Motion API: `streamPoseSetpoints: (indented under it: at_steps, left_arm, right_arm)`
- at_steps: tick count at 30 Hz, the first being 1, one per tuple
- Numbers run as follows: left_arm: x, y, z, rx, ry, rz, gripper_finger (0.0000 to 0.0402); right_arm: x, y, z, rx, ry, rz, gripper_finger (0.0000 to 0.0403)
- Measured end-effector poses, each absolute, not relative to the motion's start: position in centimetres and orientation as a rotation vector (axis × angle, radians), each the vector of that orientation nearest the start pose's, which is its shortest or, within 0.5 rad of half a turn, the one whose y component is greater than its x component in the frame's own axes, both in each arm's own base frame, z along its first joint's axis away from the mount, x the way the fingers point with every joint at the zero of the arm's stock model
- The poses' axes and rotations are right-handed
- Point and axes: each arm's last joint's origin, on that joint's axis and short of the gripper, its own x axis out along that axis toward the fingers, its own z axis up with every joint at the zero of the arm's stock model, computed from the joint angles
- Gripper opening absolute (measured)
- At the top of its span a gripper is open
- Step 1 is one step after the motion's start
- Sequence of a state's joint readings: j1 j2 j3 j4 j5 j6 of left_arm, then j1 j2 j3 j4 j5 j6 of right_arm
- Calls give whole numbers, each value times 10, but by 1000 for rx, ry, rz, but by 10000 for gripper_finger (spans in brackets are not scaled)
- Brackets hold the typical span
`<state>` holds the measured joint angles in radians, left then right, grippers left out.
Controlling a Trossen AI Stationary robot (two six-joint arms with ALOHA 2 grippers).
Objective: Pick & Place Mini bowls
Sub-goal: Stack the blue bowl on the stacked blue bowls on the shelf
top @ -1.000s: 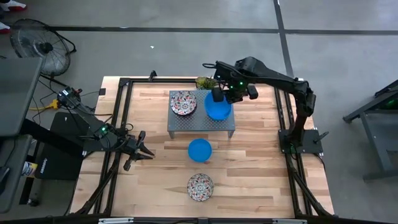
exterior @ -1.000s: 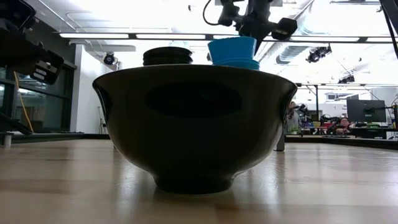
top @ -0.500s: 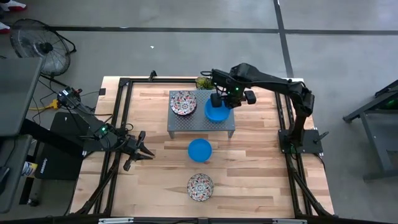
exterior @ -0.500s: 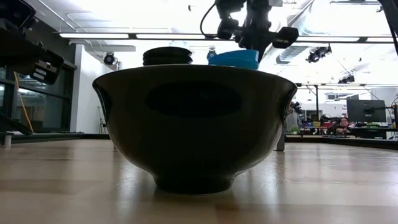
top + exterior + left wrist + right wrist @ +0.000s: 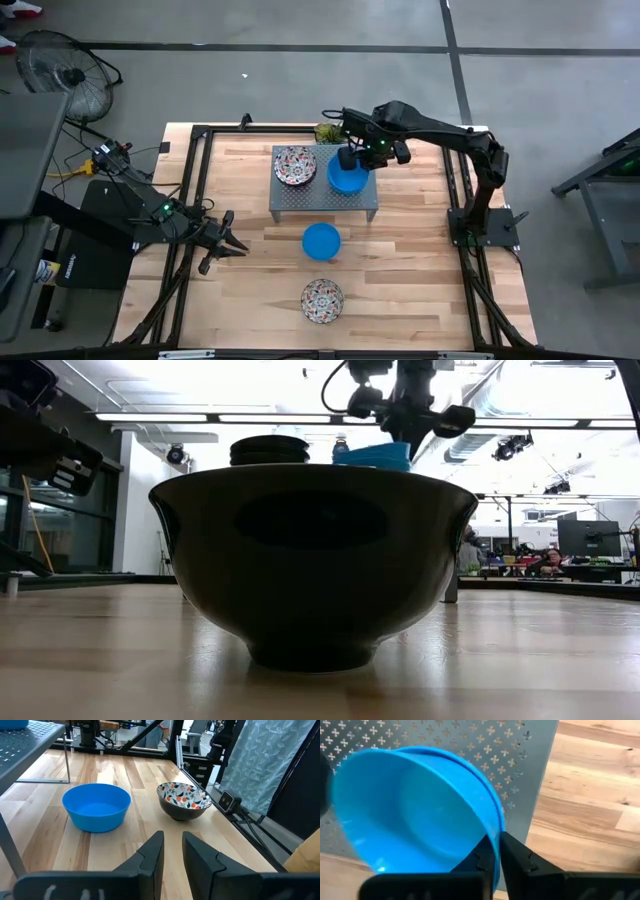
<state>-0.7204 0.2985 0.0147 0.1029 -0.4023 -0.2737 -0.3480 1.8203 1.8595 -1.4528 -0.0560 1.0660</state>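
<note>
The right gripper [image 5: 495, 851] has lowered its blue bowl [image 5: 347, 178] onto the stack on the rack [image 5: 300, 200], jaws still clamped on its rim.

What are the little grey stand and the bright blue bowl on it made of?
The grey stand looks like painted sheet metal: thin, flat, punched with rows of small cross-shaped holes. The blue bowl looks like plastic, though glazed ceramic is possible: one even colour, thin rim, soft sheen.
</note>
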Motion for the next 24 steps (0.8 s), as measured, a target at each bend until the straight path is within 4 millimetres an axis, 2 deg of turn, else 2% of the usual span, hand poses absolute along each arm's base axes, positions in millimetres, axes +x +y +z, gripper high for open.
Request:
streamPoseSetpoints:
  at_steps: [8, 13, 19, 24]
  left_arm:
    - [92, -66, 153, -178, 197, -293, 66]
    - [92, -66, 153, -191, 199, -291, 66]
    - [92, -66, 153, -193, 199, -291, 66]
    - [92, -66, 153, -197, 200, -290, 66]
  right_arm:
    - [315, -115, 342, 1146, 1134, -957, 92]
    - [306, -111, 355, 1135, 1103, -928, 130]
    - [287, -98, 379, 1026, 1032, -889, 128]
    - [278, -72, 396, 808, 962, -893, 90]
